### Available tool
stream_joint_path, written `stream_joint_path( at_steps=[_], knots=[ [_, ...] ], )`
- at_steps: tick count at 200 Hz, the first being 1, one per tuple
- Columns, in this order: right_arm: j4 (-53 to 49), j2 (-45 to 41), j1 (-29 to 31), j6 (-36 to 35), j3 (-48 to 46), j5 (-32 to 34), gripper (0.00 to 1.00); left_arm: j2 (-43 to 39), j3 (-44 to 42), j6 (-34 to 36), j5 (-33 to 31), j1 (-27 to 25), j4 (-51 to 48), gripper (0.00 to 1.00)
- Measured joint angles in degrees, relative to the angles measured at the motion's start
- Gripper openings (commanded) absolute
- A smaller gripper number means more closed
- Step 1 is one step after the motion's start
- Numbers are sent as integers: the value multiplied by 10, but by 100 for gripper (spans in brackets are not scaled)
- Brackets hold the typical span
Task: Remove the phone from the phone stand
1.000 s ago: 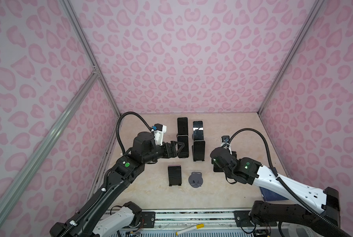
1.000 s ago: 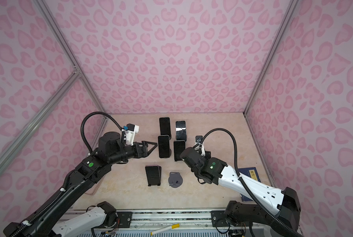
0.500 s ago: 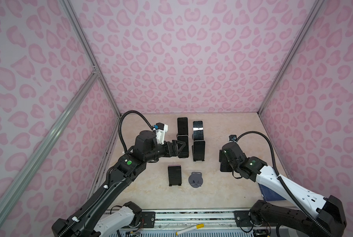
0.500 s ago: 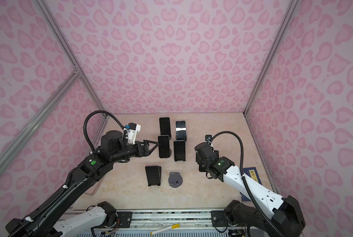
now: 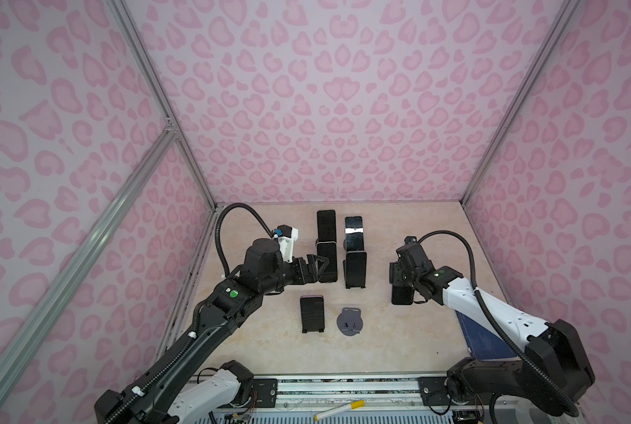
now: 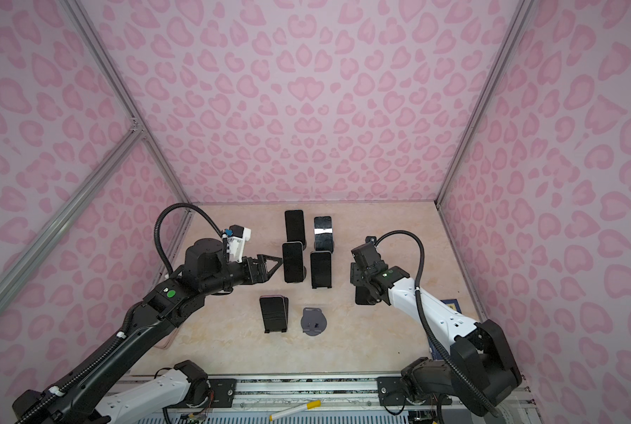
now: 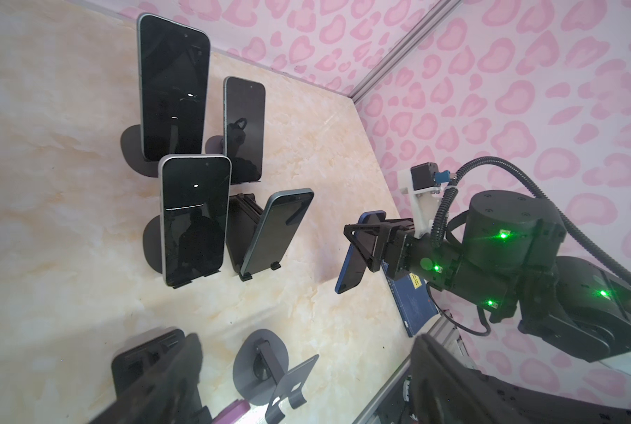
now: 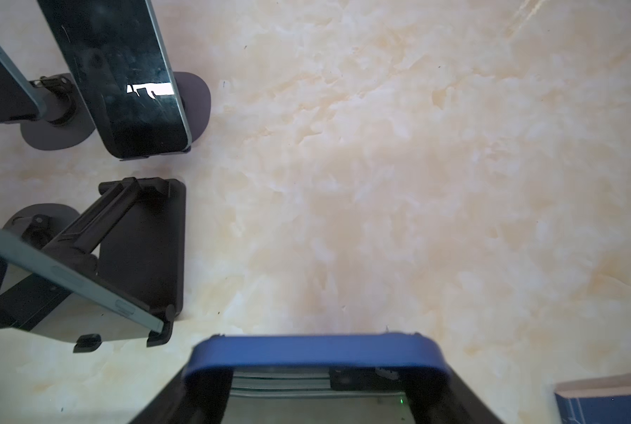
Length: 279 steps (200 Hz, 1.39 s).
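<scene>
The left gripper [image 6: 271, 266] is held wide open and empty, just beside a white-edged phone [image 6: 292, 262] propped on its round stand [image 7: 152, 246]. If the jaws are closed off-centre, that phone could be tipped into the neighbouring stand. Beyond this gripper's tips, four stands are seen loaded with phones. In front of them, one round stand [image 5: 349, 322] is seen empty. The blue-cased phone [image 7: 347, 275] is clamped in the right gripper [image 7: 359, 238], clear of any stand, above the tabletop [image 8: 416, 183]. It could be dropped if the grip slackens.
</scene>
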Motion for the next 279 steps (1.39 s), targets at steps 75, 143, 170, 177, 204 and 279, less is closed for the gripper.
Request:
stream_joint_path(
  at_steps=[75,143,170,177,204,279],
  knots=[
    [0,115,-29,-30,59,-67,61,-5,-12,-12,-22,0,0,94],
    [-1,195,-47,-40,104,-87,60,0,-15,-24,-21,0,0,95],
    [-2,214,-50,-40,106,-90,59,-3,-18,-30,-19,0,0,95],
    [-4,218,-51,-40,108,-93,59,-4,-19,-30,-17,0,0,95],
    [-6,231,-53,-35,115,-92,59,-3,-21,-30,-18,0,0,96],
    [-12,271,-56,-19,133,-85,60,-4,-28,-30,-20,0,0,96]
  ],
)
